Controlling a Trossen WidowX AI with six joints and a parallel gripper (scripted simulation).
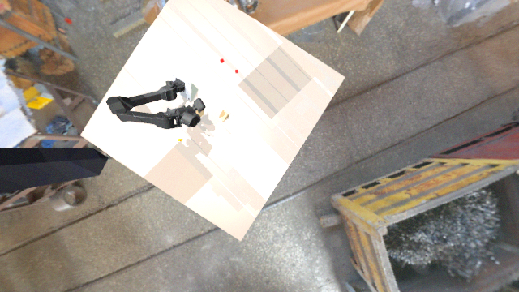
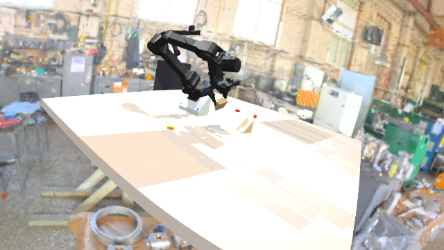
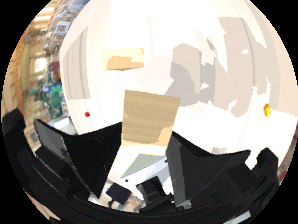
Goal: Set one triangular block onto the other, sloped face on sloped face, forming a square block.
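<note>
One wooden triangular block (image 1: 224, 116) (image 2: 246, 126) (image 3: 123, 61) rests on the table (image 1: 259, 154) (image 2: 166, 156), with its sloped face visible in the exterior view. My gripper (image 2: 220, 98) (image 3: 145, 128) is shut on the other triangular block (image 1: 200, 113) (image 2: 221, 103) (image 3: 150, 117). The held block is tilted and appears raised above the table, between the arm's base and the resting block, well apart from the latter. The fingers cover its two ends in the wrist view; its underside is hidden.
The arm's pale base mount (image 1: 189, 92) (image 2: 199, 107) stands close to the held block. Two small red pieces (image 1: 222, 61) (image 1: 236, 71) (image 2: 237, 110) (image 2: 254, 116) lie beyond the resting block. A small yellow piece (image 1: 180, 139) (image 2: 170, 128) (image 3: 267, 110) lies on the other side.
</note>
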